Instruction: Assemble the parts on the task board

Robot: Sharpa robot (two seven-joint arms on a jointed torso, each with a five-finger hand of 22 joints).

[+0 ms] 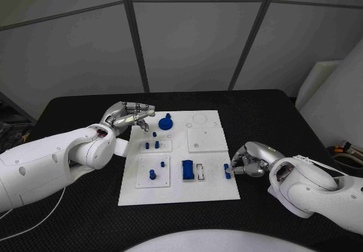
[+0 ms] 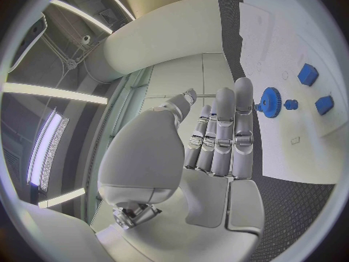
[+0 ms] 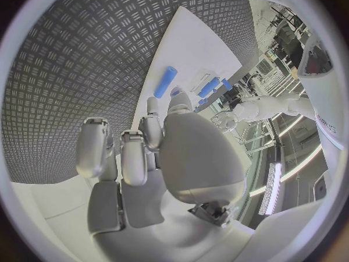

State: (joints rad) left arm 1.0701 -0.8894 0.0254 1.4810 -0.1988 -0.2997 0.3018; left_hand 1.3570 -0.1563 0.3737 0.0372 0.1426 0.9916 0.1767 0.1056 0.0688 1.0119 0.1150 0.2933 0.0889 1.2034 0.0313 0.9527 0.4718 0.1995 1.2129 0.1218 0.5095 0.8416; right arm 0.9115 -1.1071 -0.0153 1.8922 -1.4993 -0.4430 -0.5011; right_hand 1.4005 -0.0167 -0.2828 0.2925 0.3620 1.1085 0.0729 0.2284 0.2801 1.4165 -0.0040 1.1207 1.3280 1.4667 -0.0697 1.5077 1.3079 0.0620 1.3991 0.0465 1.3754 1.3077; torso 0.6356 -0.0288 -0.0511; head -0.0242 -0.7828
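Task board central on the black table. Blue gear at roughly eleven o'clock on the board, knob upward; small blue pegs just below it; blue rectangular block near six o'clock; short blue cylinder lying at the four o'clock edge.

Left hand poised beside the gear, fingers extended side by side, holding nothing. Right hand at the board's edge, fingertips just beside the cylinder; contact or grip impossible to tell.

Probably light, rigid printed plastic, smooth, prone to rolling or slipping. Best pinched across the cylinder's middle; gear best taken by its raised hub.
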